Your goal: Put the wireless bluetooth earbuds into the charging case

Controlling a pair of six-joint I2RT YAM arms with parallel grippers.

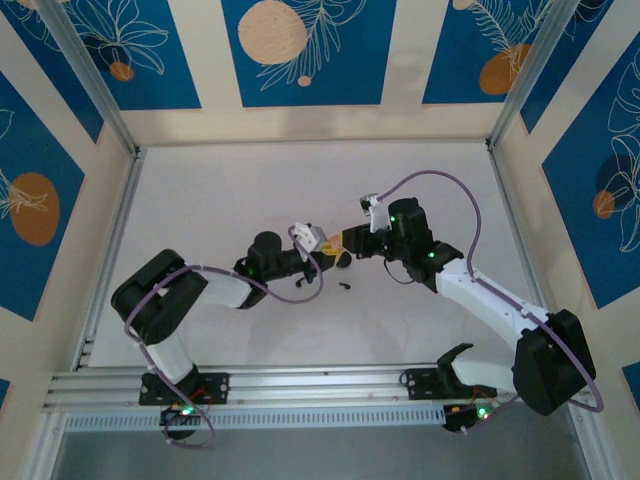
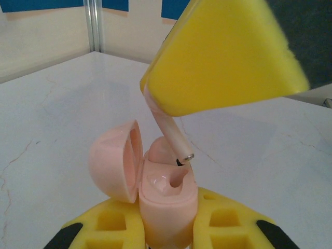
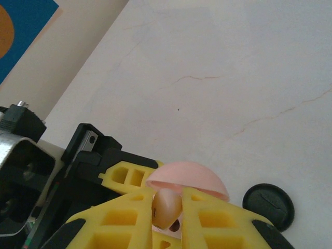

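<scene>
Left tool (image 2: 168, 228) is clamping the open charging case (image 2: 150, 187) at six o'clock. Right tool (image 3: 168, 223) is pinching a pink earbud (image 2: 171, 132), its stem entering from eleven o'clock. Next likely needs a gentle, aligned push.

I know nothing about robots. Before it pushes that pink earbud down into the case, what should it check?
1. Lid of the case open: ok, swung aside to the left.
2. Case held steady: ok, the left gripper is shut on its base.
3. Earbud held: ok, the right gripper is shut on its head, stem pointing down.
4. Stem tip lined up with the empty slot: cannot tell; the tip sits at the slot's rim and the stem is tilted.
5. Black disc out of the way: ok, it lies on the table, apart from the case.
</scene>
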